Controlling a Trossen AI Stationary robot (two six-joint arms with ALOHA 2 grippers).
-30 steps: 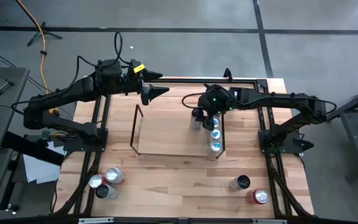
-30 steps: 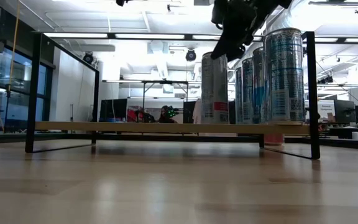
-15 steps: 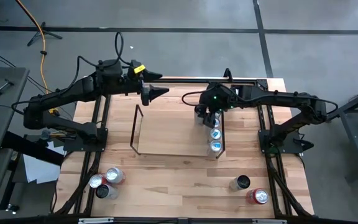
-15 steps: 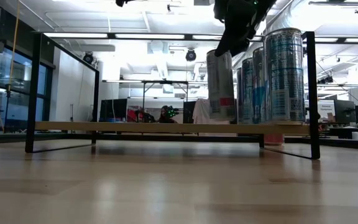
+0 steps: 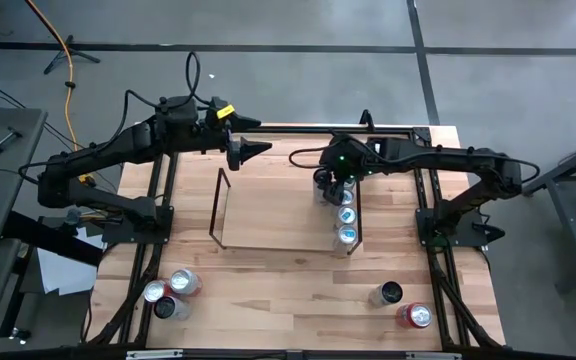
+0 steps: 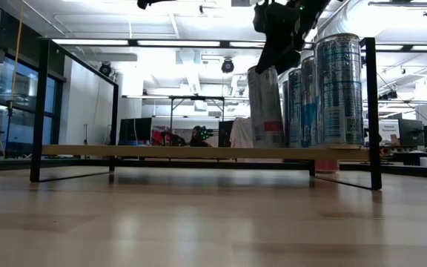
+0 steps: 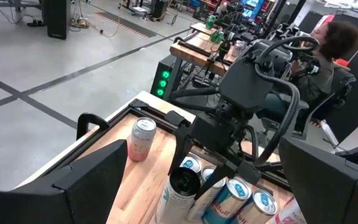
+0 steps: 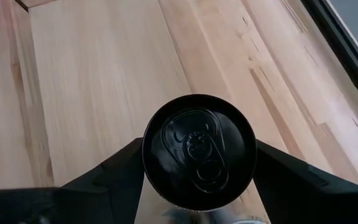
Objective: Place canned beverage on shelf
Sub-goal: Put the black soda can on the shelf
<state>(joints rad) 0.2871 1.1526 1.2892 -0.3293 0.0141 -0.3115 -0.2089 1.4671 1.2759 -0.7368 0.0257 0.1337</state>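
While the right gripper (image 5: pixel 330 183) jaws pinch the can (image 6: pixel 265 105) on the shelf (image 5: pixel 268 215) beside the row, level it before you release; left gripper (image 5: pixel 253 148) jaws spread, idle.

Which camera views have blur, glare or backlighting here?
Low view: bright ceiling lights behind leave the right hand a dark silhouette, and the near tabletop is soft. Right wrist view: the can top is sharp. Left wrist view: its own fingers are blurred.
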